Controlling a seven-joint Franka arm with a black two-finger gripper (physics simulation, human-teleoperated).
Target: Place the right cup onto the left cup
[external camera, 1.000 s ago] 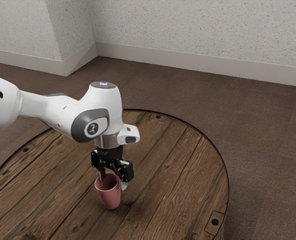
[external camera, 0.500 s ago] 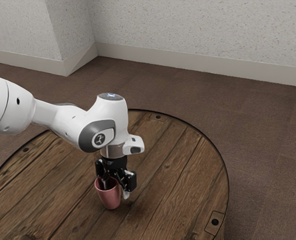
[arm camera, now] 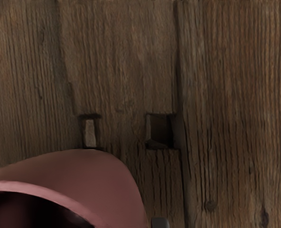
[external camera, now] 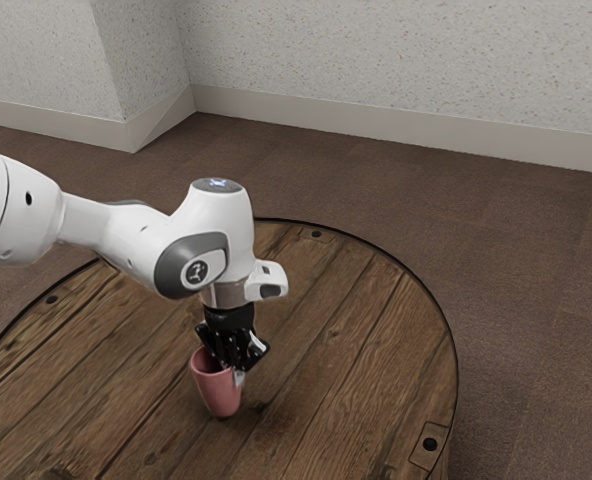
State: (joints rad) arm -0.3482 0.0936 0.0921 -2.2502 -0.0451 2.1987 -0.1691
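- Pink cup (external camera: pixel 216 392): rested on the tabletop (external camera: pixel 346 360), beneath my pincer (external camera: pixel 233 371).
- My pincer was narrowed onto the pink cup's wall, one finger inside, one outside.
- Grasp appeared made; lifting and stacking were left.

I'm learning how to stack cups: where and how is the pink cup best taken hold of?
Probably by the upper wall at the rim of the pink cup, coming from above, with one of the jaws inside the mouth and the other outside. The mouth faces up, the wall is thin, and the body narrows toward its base, so pinching the wall looks surer than spanning the flared body.
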